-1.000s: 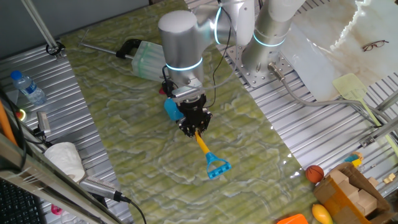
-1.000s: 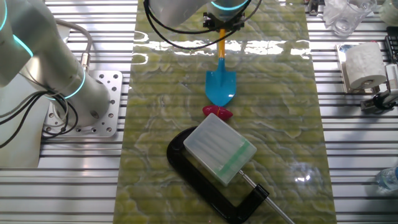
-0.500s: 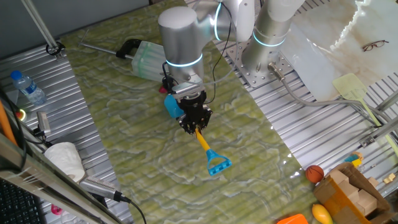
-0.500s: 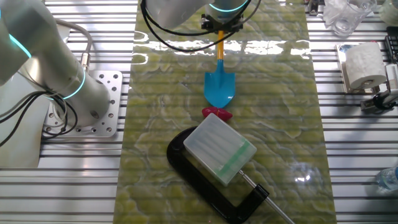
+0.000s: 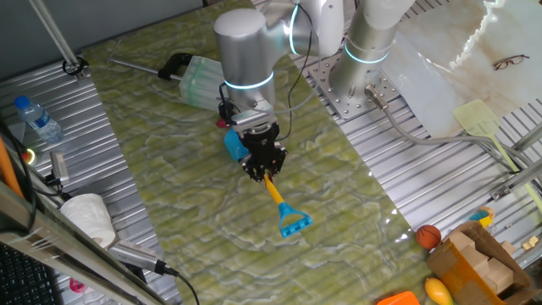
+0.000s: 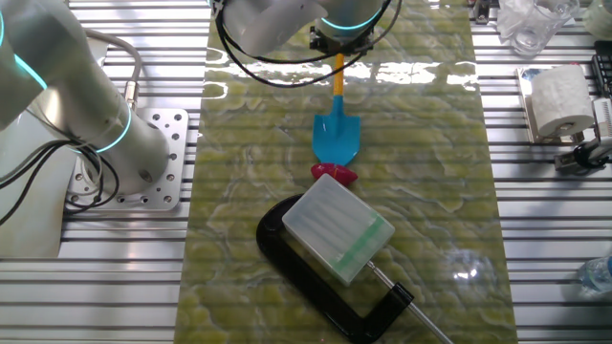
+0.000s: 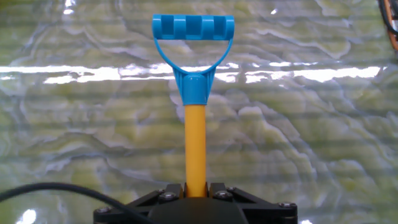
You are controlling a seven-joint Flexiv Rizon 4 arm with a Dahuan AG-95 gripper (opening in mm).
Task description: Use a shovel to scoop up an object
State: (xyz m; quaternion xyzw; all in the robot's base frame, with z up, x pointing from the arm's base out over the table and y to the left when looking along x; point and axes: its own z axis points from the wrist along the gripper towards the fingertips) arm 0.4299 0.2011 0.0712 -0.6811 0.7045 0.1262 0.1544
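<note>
My gripper point(image 5: 264, 169) is shut on the yellow shaft of the shovel point(image 5: 277, 196), whose blue D-shaped end point(image 5: 294, 223) points toward the table's front. In the other fixed view the gripper point(image 6: 338, 45) holds the shaft and the blue blade point(image 6: 336, 140) lies low over the green mat, its tip just short of the object point(image 6: 335, 173), a small dark red oval piece. In the hand view the gripper point(image 7: 197, 191) clamps the yellow shaft point(image 7: 195, 149) with the D-shaped end point(image 7: 193, 37) ahead. The object is partly hidden behind the arm in one fixed view.
A pale translucent box point(image 6: 339, 228) with a black clamp point(image 6: 316, 287) lies just beyond the object; it also shows in one fixed view point(image 5: 199, 80). An orange ball point(image 5: 428, 235) and boxes sit at the right. A paper roll point(image 6: 557, 99) and a water bottle point(image 5: 38, 119) stand off the mat.
The gripper and shovel have shifted slightly, bringing the blade tip a little closer to the red object. The grip has not changed.
</note>
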